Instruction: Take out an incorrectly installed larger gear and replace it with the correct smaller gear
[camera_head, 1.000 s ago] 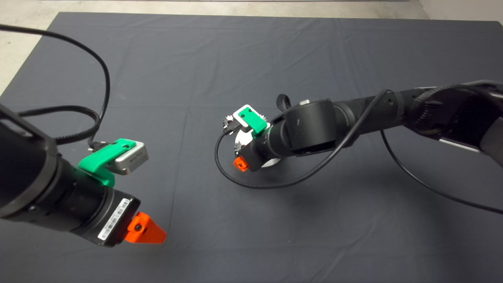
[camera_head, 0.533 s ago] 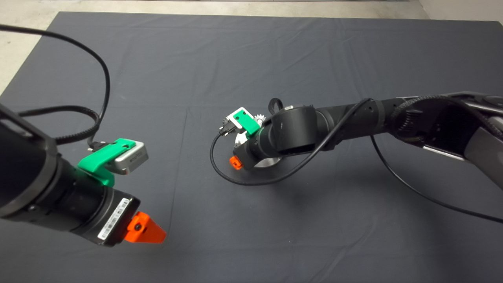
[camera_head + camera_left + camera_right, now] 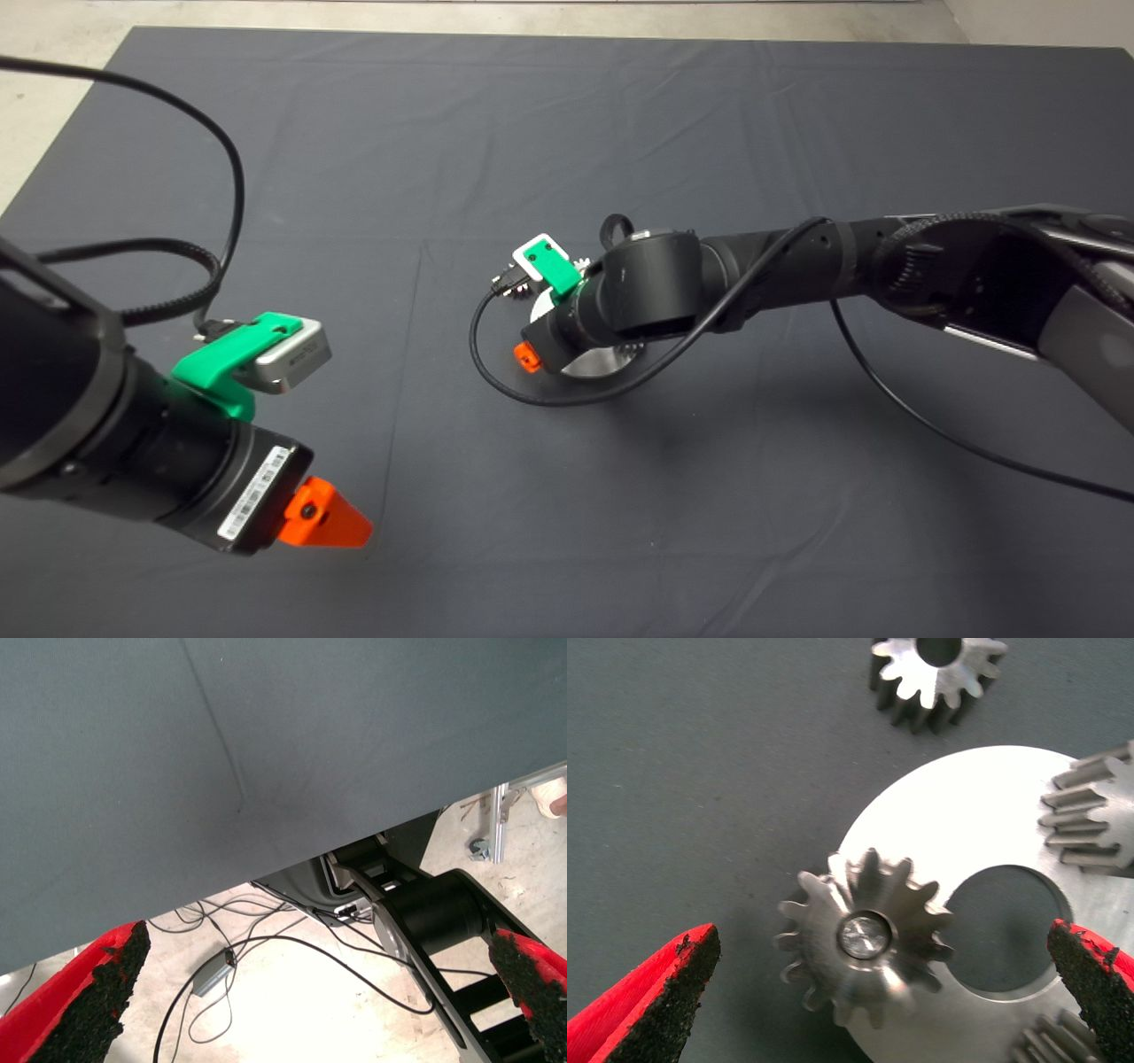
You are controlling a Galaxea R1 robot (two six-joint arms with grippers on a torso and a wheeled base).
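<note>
In the right wrist view the larger gear point(image 3: 864, 935), dark grey with a shiny top, sits on a pin at the edge of a round steel plate point(image 3: 983, 815). The smaller gear point(image 3: 935, 673), with dark tooth flanks and a centre hole, lies loose on the mat just beyond the plate. My right gripper point(image 3: 873, 992) is open above the larger gear, with one finger on each side and both apart from it. In the head view the right gripper point(image 3: 532, 354) hangs over the plate point(image 3: 589, 365) at mid-mat. My left gripper point(image 3: 323, 527) is open and empty at the lower left.
Two paler gears point(image 3: 1099, 811) point(image 3: 1050, 1045) sit on the plate around its centre hole. A black cable point(image 3: 532, 394) loops on the mat beside the right wrist. The left wrist view shows the mat's edge and the floor with cables point(image 3: 266, 948) beyond it.
My right arm has reached a little further left and back over the plate, covering more of the gears in the head view. The left arm has barely moved.
</note>
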